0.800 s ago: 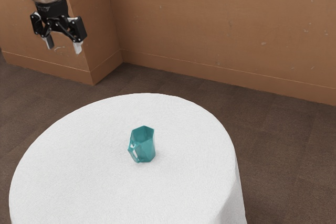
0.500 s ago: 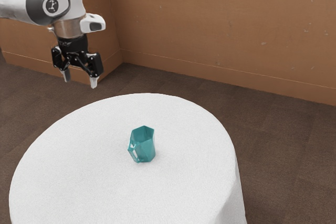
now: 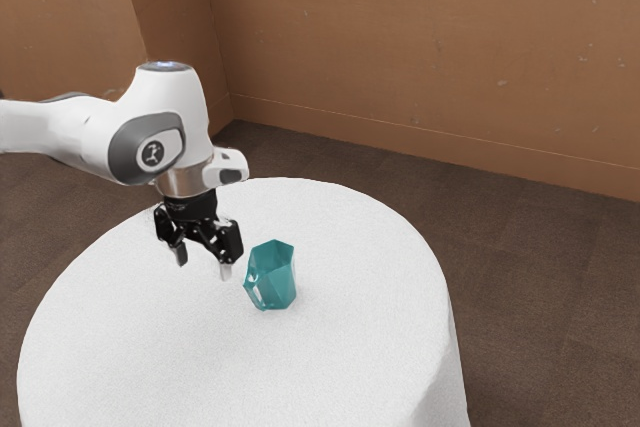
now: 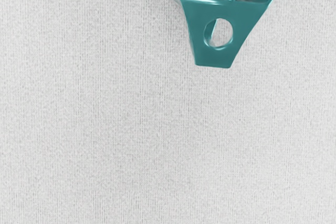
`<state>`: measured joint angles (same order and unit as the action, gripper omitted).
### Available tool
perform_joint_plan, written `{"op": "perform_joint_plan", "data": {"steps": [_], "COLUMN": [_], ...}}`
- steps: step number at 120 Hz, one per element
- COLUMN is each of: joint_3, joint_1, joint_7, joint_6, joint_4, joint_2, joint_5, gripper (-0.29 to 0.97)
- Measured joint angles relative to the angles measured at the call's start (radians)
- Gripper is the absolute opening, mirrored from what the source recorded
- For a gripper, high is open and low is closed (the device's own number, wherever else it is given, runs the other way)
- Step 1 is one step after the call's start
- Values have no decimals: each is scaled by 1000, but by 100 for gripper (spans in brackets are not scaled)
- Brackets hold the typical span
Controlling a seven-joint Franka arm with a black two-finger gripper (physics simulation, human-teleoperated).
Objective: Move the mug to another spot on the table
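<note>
Mug [image 3: 270, 275] upright on white worktop [image 3: 350, 367], handle [image 4: 201, 51] toward hand [image 3: 205, 267]; hand released, fingers spread, empty, just beside mug on exterior view's left.

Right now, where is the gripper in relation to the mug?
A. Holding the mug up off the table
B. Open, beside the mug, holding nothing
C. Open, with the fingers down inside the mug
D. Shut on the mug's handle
B: in the exterior view the gripper hangs open just to the left of the teal mug, which stands upright on the white table with nothing between the fingers.
</note>
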<state>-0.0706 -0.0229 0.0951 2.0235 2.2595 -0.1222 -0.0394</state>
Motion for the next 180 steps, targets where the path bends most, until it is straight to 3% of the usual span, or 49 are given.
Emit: {"op": "perform_joint_plan", "data": {"steps": [24,55,89,180], "joint_3": [-17,-15,-8,-9], "joint_1": [-30,-78,9,-25], "joint_7": [-11,-48,-87,-140], "joint_6": [91,175,227,324], "joint_4": [6,-3,-5,-30], "joint_2": [93,162,185,257], "joint_5": [-23,28,37,36], "gripper": [64,64,64,65]}}
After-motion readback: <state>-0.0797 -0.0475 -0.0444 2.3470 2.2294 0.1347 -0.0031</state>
